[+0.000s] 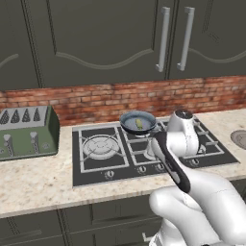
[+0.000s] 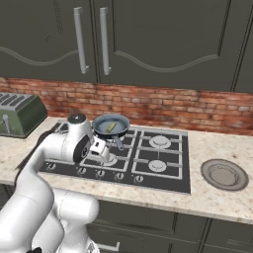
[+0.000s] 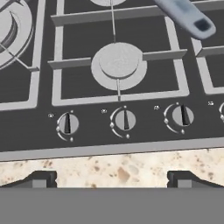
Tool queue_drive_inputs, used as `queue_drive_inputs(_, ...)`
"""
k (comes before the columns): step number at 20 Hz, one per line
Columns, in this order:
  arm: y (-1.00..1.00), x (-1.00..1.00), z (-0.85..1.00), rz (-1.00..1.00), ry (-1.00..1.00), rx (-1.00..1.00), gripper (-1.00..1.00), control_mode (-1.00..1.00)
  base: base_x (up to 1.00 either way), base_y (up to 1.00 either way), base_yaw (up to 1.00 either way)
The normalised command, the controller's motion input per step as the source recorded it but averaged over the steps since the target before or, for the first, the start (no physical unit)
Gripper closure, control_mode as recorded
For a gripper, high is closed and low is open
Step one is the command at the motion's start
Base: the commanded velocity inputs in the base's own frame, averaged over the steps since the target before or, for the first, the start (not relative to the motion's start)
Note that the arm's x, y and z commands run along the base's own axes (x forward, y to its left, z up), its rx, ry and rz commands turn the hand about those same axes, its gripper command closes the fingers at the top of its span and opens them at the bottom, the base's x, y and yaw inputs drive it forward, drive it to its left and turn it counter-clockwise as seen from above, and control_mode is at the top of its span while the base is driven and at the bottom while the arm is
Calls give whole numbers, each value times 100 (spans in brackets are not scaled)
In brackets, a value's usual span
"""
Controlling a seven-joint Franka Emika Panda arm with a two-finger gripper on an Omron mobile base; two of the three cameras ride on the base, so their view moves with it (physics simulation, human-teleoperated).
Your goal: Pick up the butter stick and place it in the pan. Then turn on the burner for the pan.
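The small dark blue-grey pan (image 1: 138, 122) (image 2: 111, 126) sits on the rear middle grate of the stove. The pale-yellow butter stick (image 1: 139, 124) (image 2: 111, 127) lies inside it. The pan covers its burner. My gripper (image 2: 103, 150) (image 3: 111, 179) hovers low over the stove's front edge, open and holding nothing, its fingertips (image 3: 41, 179) spread wide. In the hand view a row of knobs, left (image 3: 68, 124), middle (image 3: 124, 120) and right (image 3: 180, 116), lies just ahead of the fingers. The pan's handle (image 3: 188, 17) crosses the upper right.
A small front burner cap (image 3: 118, 65) lies behind the middle knob, and the wide ringed burner (image 1: 101, 145) is on the stove's left. A green toaster (image 1: 26, 132) stands on the left counter. A round grey disc (image 2: 225, 174) lies on the right counter. Cabinets hang above.
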Motion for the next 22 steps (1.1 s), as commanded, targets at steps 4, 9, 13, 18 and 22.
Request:
queue_drive_inputs(4,0,21,-19,0,0,0,-100,-100,0,0,0)
queue_drive_inputs(9,-5,21,-21,1,0,0,-100,-100,0,0,0)
queue_drive_inputs(13,-19,10,-9,0,0,0,-100,-100,0,0,0)
queue_drive_inputs(18,-13,0,-4,0,0,0,-100,-100,0,0,0)
queue_drive_inputs(22,-5,0,-7,0,0,0,-100,-100,0,0,0)
